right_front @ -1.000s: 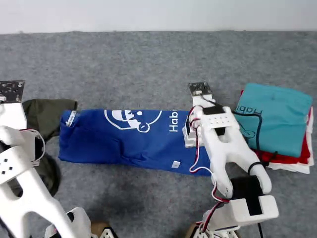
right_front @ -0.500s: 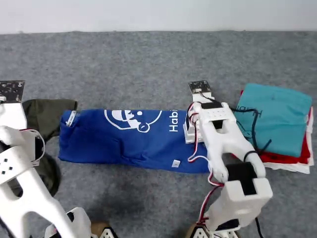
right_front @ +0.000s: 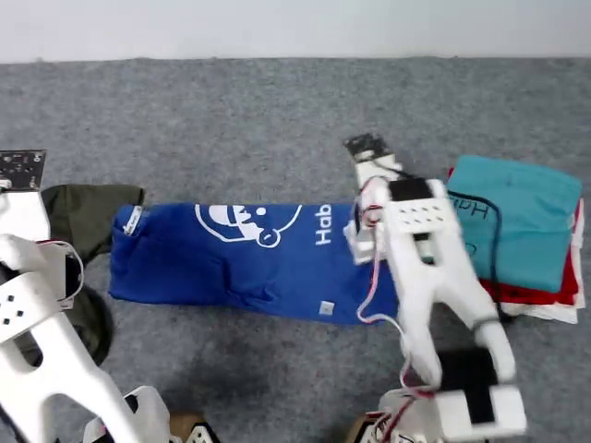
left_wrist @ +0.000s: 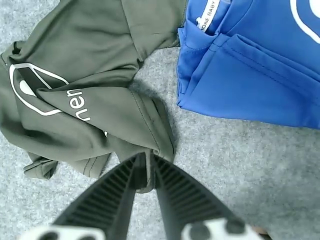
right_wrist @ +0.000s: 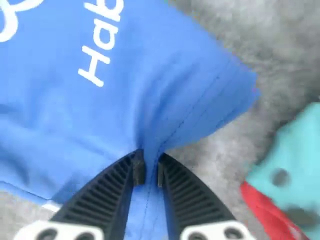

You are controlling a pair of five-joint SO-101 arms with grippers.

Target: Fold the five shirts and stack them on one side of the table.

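My right end effector (right_wrist: 146, 167) is pinched almost together on a ridge of the blue shirt (right_front: 240, 254), with a thin fold of its cloth caught between the fingers. The grip sits close to the shirt's right end, just past the white lettering and near the corner that faces the stack. The blue shirt lies as a long folded band across the middle of the grey worktop (right_front: 277, 120), and my right arm covers its right end in the high view.

Just beside that end, at the right edge of the worktop, the teal shirt (right_front: 517, 208) lies folded on the red shirt (right_front: 545, 291), with a white shirt (right_front: 554, 312) peeking out underneath (only its edge shows).

My left end effector (left_wrist: 146, 165) is closed down to a narrow slit in the air above the edge of the green shirt (left_wrist: 85, 100), nothing held between the tips. That shirt lies crumpled at the left side of the worktop, its far edge touching the blue shirt's collar end.
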